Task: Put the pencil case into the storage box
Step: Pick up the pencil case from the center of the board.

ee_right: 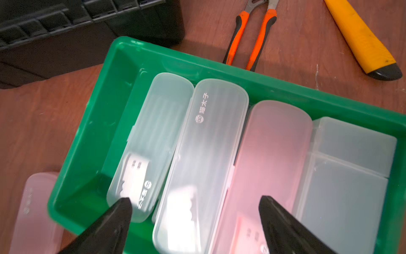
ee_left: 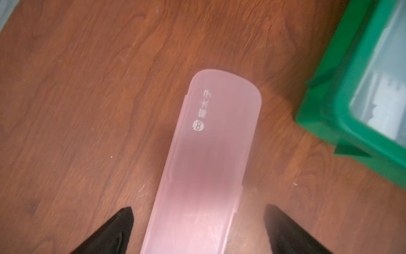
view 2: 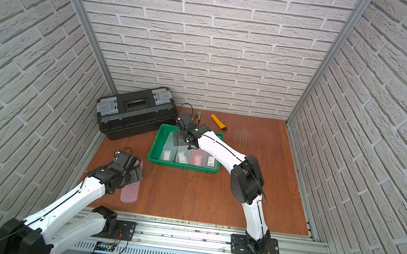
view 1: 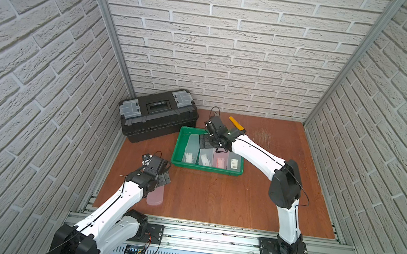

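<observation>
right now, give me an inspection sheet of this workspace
surface: wooden table, pale scuff near the back
job's things: storage box holds four cases side by side; pink pencil case lies flat on the table outside it
clutter: black toolbox, pliers, yellow utility knife
grippers: left gripper open, straddling the pink pencil case; right gripper open above the storage box
cables: thin black loops at both wrists
surroundings: brick-pattern walls, aluminium rail in front

Table [view 1: 215,199], toolbox [view 1: 158,116], storage box [view 1: 178,145], pencil case [view 1: 155,197], pliers [ee_right: 238,36], knife [view 1: 236,124]
</observation>
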### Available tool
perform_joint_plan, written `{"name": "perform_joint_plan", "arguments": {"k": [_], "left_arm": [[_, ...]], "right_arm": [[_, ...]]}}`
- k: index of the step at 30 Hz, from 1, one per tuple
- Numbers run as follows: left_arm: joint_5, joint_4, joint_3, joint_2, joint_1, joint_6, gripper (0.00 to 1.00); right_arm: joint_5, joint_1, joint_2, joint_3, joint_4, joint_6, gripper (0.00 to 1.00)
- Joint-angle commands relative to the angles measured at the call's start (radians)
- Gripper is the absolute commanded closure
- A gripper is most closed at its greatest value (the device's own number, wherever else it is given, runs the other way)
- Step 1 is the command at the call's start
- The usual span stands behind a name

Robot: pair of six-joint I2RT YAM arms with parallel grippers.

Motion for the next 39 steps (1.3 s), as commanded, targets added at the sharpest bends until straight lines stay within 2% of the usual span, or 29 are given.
{"name": "perform_joint_plan", "arguments": {"k": [1, 7, 14, 23, 29, 39], "left_arm": [[0.078, 0.079, -0.061, -0.021, 0.047, 0.030, 0.02], [0.143, 0.111, -0.136, -0.096, 0.073, 0.031, 0.02], [0.175, 0.094, -0.151, -0.087, 0.055, 0.037, 0.02], [0.124, 0.051, -0.107, 0.024, -0.038, 0.014, 0.01], [0.051, -0.024, -0.035, 0.084, -0.107, 0.005, 0.02], [0.031, 0.002, -0.025, 0.126, -0.119, 0.002, 0.13]], "right_arm": [[-0.049, -0.002, -0.112, -0.122, 0.129, -0.043, 0.06], [-0.090, 0.000, -0.239, -0.309, 0.190, -0.077, 0.06], [-0.084, 0.000, -0.302, -0.431, 0.209, -0.071, 0.07], [-0.057, 0.001, -0.341, -0.490, 0.192, -0.092, 0.08], [-0.042, 0.000, -0.348, -0.512, 0.188, -0.101, 0.08], [-0.031, 0.000, -0.358, -0.528, 0.190, -0.103, 0.09]]}}
